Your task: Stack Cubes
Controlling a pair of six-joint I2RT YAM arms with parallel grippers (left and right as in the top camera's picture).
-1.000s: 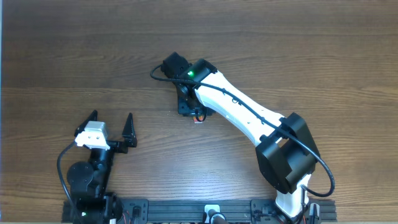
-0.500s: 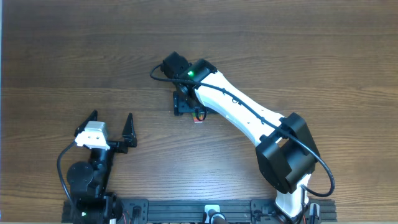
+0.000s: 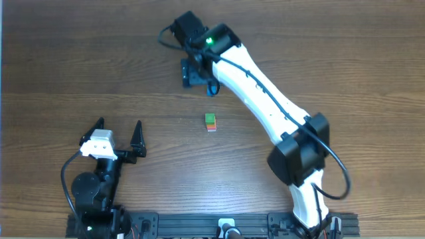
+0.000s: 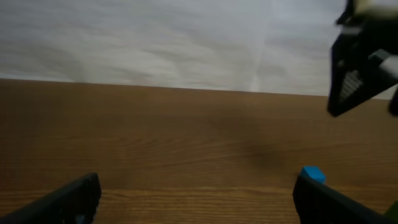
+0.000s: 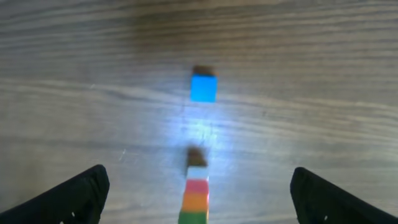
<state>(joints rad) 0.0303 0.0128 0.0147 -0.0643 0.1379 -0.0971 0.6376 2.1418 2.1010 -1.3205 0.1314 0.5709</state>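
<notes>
A small stack of cubes [image 3: 210, 122] stands mid-table with a green cube on top; in the right wrist view the stack [image 5: 197, 193] shows green, orange, red and white layers. A loose blue cube [image 5: 203, 88] lies on the wood a short way beyond it, and it also appears in the left wrist view [image 4: 313, 175]. My right gripper [image 3: 197, 73] hangs open above the table, lifted clear of the stack, with nothing between its fingers. My left gripper [image 3: 119, 131] rests open near its base at the left, far from the cubes.
The brown wooden table [image 3: 345, 79] spreads bare around the stack. The right arm's white links [image 3: 259, 106] slant across the middle right. A pale wall [image 4: 155, 37] rises behind the table's far edge.
My right gripper has let go of the stack and risen away from it, up the top view, uncovering the green top cube. The left arm has stayed still.
</notes>
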